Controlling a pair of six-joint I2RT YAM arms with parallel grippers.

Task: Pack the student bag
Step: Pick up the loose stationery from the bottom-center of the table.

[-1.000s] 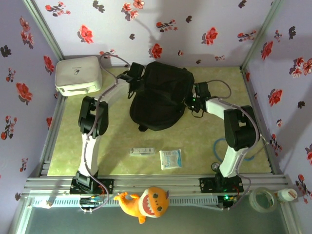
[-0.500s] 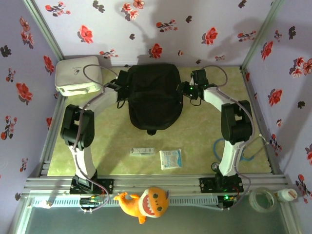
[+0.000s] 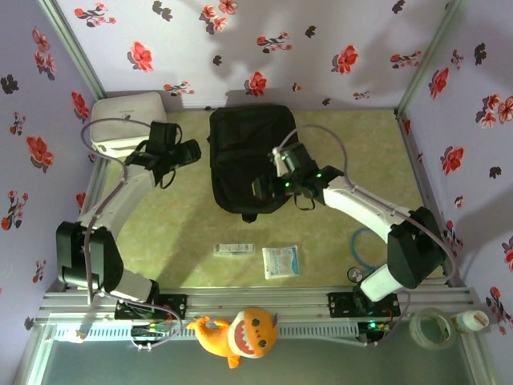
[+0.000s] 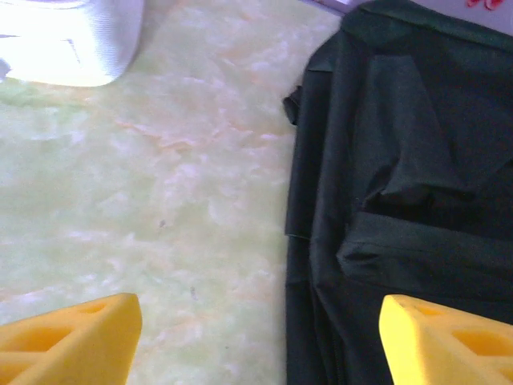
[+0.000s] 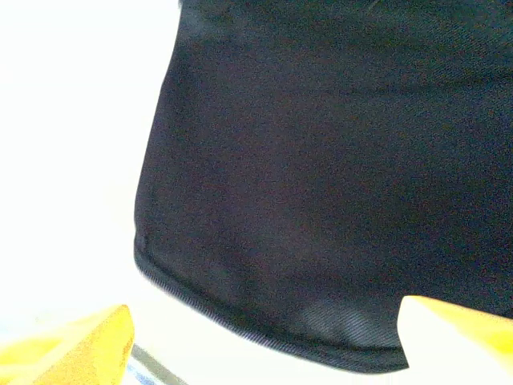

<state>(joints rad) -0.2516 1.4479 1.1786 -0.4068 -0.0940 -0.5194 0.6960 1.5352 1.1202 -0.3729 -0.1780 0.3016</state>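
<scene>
The student bag [image 3: 244, 144], a large black fabric backpack, lies flat at the back middle of the table. My left gripper [image 3: 189, 152] hovers open just left of the bag. In the left wrist view its yellow fingers [image 4: 72, 341] stand wide apart, with the bag's left edge [image 4: 385, 160] and bare table between them. My right gripper [image 3: 263, 188] is open low over the bag's near end. In the right wrist view the bag's rounded black edge [image 5: 321, 208] lies between the yellow fingertips [image 5: 461, 329], and nothing is held.
A white rounded-corner box [image 3: 127, 122] sits at the back left, its corner [image 4: 64, 40] close to my left gripper. A small flat carton [image 3: 232, 249] and a plastic packet [image 3: 280, 261] lie near the front. An orange plush [image 3: 239, 333] and a tape roll [image 3: 431, 327] rest beyond the front rail.
Both grippers have left the bag's sides. The left arm swung out to the left, the right arm came across over the bag's near end. The bag now lies flat.
</scene>
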